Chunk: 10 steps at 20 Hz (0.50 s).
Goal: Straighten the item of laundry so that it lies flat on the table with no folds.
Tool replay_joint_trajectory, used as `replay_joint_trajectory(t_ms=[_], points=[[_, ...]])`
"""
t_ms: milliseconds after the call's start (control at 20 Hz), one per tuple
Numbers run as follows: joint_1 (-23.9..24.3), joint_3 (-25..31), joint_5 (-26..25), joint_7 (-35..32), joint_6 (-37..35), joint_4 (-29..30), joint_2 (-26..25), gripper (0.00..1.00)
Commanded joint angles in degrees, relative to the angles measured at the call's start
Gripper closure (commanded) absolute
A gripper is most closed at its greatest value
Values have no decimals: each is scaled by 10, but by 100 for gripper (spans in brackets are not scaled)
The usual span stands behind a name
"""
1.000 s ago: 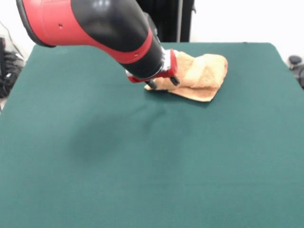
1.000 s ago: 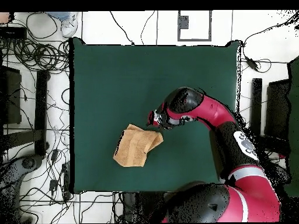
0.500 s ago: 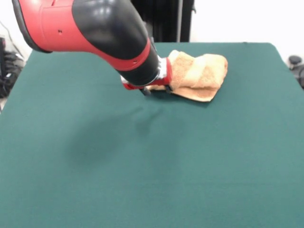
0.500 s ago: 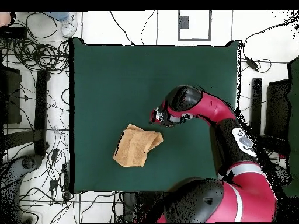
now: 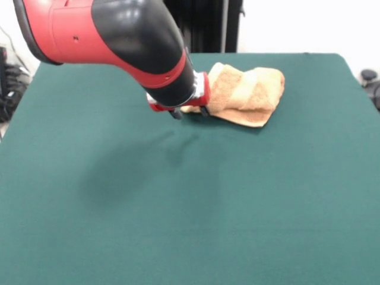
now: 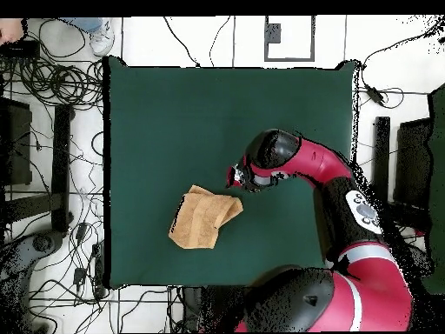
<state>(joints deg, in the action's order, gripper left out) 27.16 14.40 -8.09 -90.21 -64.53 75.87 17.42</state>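
You see the towel (image 5: 249, 95) folded on the far counter (image 5: 190, 208); the pincer (image 5: 189, 113) beside it, grip unclear.

Robotics lab or test cell. Red and black industrial arm (image 6: 348, 204) on pedestal at large table (image 6: 174, 113) covered in dark green cloth. Table stands on white tiled floor (image 6: 209, 39). Tangles of black cables (image 6: 52, 78) along one side, more cables trailing past table edges. Dark equipment boxes (image 6: 13, 130) at picture edges. Plain white wall (image 5: 297, 24) behind table in front view.
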Motion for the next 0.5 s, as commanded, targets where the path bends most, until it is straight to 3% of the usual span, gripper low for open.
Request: replay_joint_trajectory(t_ms=[50,500], points=[[-19,17,-21,4,-17,5,17,0],[-18,16,-29,-11,-17,10,23,0]])
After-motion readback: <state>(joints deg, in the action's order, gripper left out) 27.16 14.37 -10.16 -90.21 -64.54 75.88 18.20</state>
